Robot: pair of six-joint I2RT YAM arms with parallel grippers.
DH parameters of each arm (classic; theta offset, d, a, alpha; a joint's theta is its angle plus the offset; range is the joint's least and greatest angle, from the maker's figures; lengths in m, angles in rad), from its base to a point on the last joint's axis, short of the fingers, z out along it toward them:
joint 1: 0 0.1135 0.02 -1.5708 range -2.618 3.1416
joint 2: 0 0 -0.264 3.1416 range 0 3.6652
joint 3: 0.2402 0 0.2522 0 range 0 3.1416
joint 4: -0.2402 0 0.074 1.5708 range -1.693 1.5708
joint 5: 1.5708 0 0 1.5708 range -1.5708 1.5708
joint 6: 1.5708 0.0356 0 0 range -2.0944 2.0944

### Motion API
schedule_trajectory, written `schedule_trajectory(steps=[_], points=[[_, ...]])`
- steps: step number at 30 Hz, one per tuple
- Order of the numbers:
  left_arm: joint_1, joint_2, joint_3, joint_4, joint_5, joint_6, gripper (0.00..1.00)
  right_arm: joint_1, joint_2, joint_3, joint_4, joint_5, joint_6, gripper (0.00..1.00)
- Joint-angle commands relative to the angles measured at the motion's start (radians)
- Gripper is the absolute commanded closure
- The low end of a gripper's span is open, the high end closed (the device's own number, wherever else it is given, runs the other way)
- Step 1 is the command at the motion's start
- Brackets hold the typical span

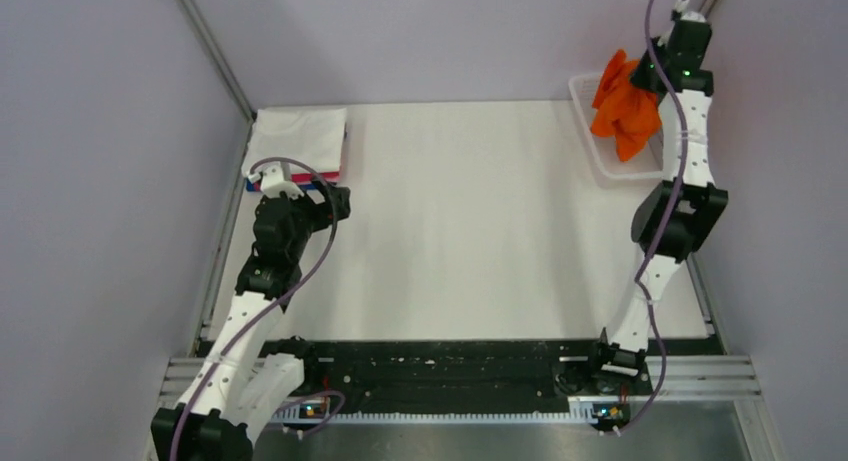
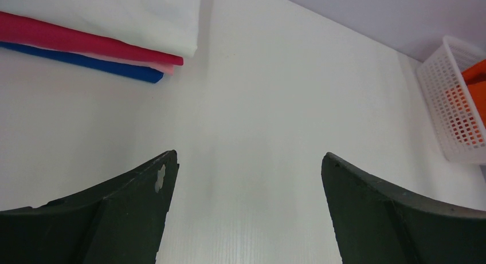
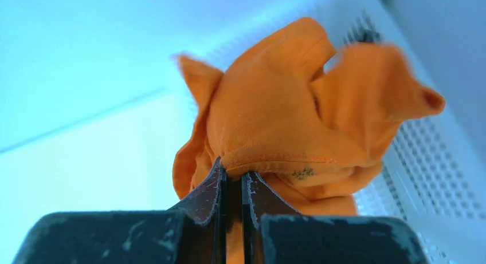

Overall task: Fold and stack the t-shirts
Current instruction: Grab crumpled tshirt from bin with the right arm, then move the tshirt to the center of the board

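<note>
A crumpled bright orange t-shirt [image 1: 625, 109] hangs over the white mesh basket [image 1: 592, 131] at the back right. My right gripper [image 1: 648, 76] is shut on it; in the right wrist view the jaws [image 3: 234, 173] pinch a hemmed edge of the orange t-shirt [image 3: 275, 121]. A stack of folded t-shirts [image 1: 298, 141], white on top, pink-red and blue below, lies at the back left. It also shows in the left wrist view [image 2: 97, 43]. My left gripper [image 1: 335, 201] is open and empty just in front of the stack, its gap [image 2: 249, 161] over bare table.
The white mesh basket also shows in the left wrist view [image 2: 453, 98] at the right and in the right wrist view [image 3: 435, 161]. The enclosure walls stand close on the left, back and right. The white table [image 1: 480, 221] spans the middle.
</note>
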Motion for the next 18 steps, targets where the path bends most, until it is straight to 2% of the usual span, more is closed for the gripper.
schedule_trajectory(steps=[1, 7, 13, 16, 18], points=[[0.000, -0.079, 0.005, 0.000, -0.002, -0.023, 0.01, 0.024, -0.383, 0.017, 0.139, -0.340, 0.040, 1.00], [0.000, -0.167, -0.008, -0.023, 0.019, -0.046, 0.01, 0.192, -0.610, -0.151, 0.262, -0.588, 0.069, 1.00], [0.000, -0.228, -0.006, -0.087, -0.023, -0.080, 0.01, 0.343, -0.723, -0.306, 0.422, -0.775, 0.178, 1.00], [0.000, -0.243, -0.002, -0.116, -0.049, -0.105, 0.01, 0.389, -0.756, -0.482, 0.474, -0.841, 0.207, 1.00], [0.000, -0.247, 0.004, -0.133, -0.057, -0.116, 0.01, 0.415, -0.787, -0.646, 0.498, -0.782, 0.214, 1.00]])
